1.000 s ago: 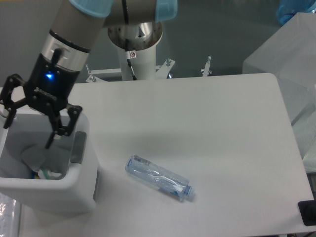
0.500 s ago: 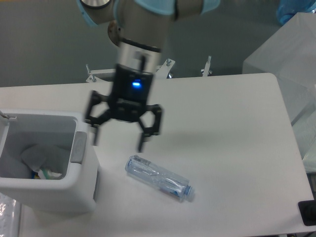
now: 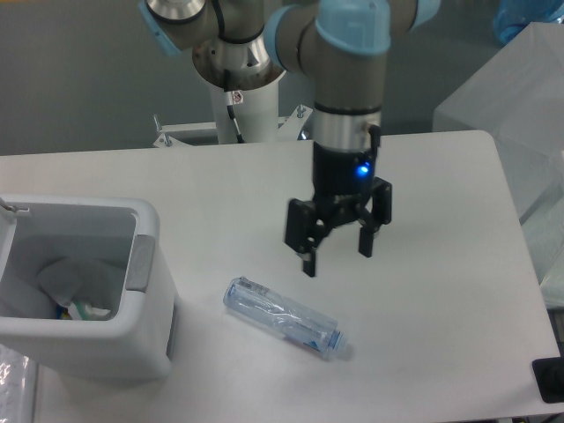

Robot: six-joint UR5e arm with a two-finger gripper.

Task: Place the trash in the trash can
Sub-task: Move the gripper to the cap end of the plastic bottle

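Note:
A crushed clear plastic bottle point(image 3: 284, 318), a piece of the trash, lies on its side on the white table point(image 3: 220, 194), cap end toward the lower right. My gripper point(image 3: 337, 256) hangs open and empty high above the table, to the right of the bottle's middle, apart from it. At the left stands the white trash can point(image 3: 150, 304) with a grey tab on its right rim. Inside it lies a crumpled clear item with a bit of colour point(image 3: 75, 295).
The robot's white base column point(image 3: 240, 110) rises behind the table's far edge. A translucent box point(image 3: 515, 97) stands at the right, past the table's corner. A small black object point(image 3: 548, 379) sits at the lower right edge.
My gripper has swung from over the trash can rightward across the table and now hangs open high above it. The bottle and the can have not moved.

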